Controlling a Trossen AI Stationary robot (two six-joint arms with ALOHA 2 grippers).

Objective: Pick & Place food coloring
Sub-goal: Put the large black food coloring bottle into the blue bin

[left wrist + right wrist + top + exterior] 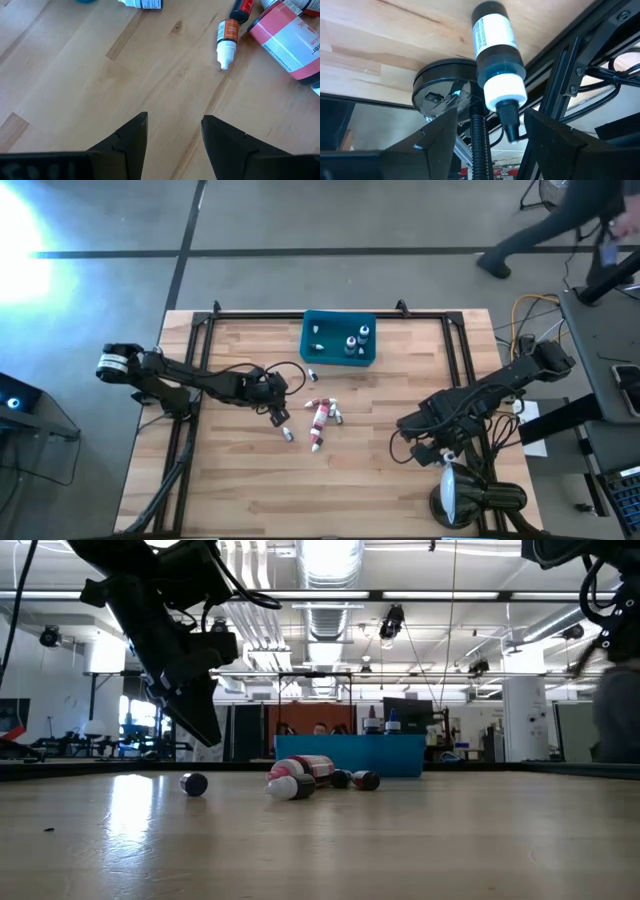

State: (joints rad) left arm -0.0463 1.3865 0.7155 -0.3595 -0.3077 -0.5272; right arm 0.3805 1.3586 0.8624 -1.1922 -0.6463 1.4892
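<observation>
**A:** Where is the left gripper right now?

**B:** I have it hovering above the desk, around the middle and a little to the left; its jaws are released with only bare wood between them; one small orange-labelled bottle lies on its side just ahead of them.

**A:** And the food coloring?

**B:** A cluster of bottles lies in the middle of the desk, just right of that gripper; a single bottle lies a little nearer than the gripper; another lies farther off, close to the teal bin; the bin sits at the far edge, with a few bottles standing inside.

**A:** What about the right side?

**B:** The right gripper is over the near right edge of the desk, above a round black base; a dark bottle with a white label shows between its jaws; I cannot tell whether they are grasping it.
</observation>
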